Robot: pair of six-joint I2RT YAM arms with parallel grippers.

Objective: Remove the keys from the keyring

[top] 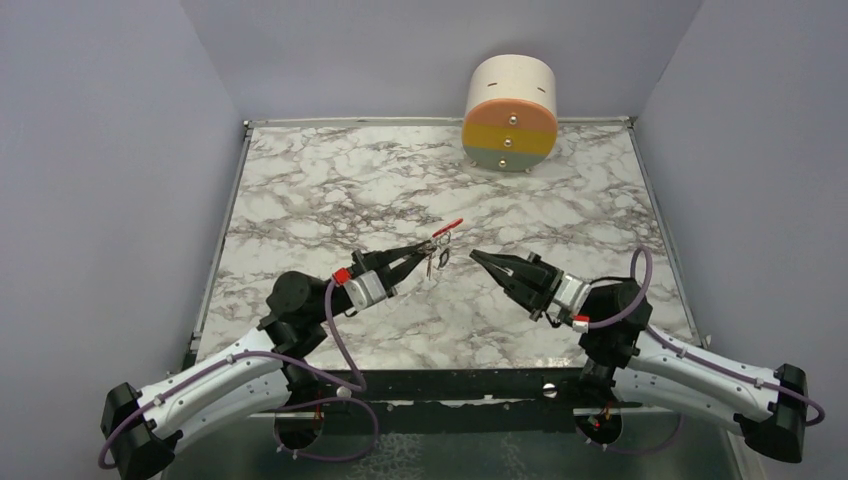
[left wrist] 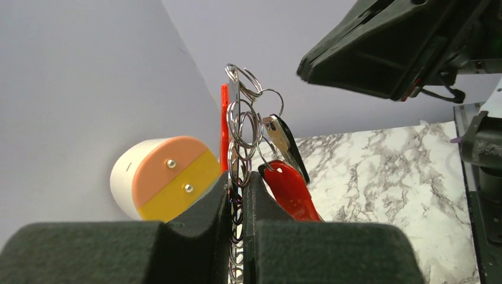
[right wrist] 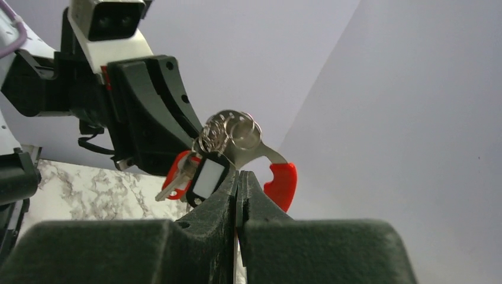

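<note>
Now: left gripper (top: 428,247) clamped on keyring (left wrist: 243,121) chain, held above marble table (top: 330,190); keys (left wrist: 291,190) dangle off ring. Right gripper (top: 478,258) pinched together, empty (seemingly just short of keys). Open it, pinch dark-headed key (left wrist: 290,145) by head, work it round ring coil.

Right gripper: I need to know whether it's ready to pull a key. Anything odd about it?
Yes. The right gripper is shut on nothing: the top view shows its tips short of the keys, with a gap between. The keyring is held by the left gripper alone.
</note>
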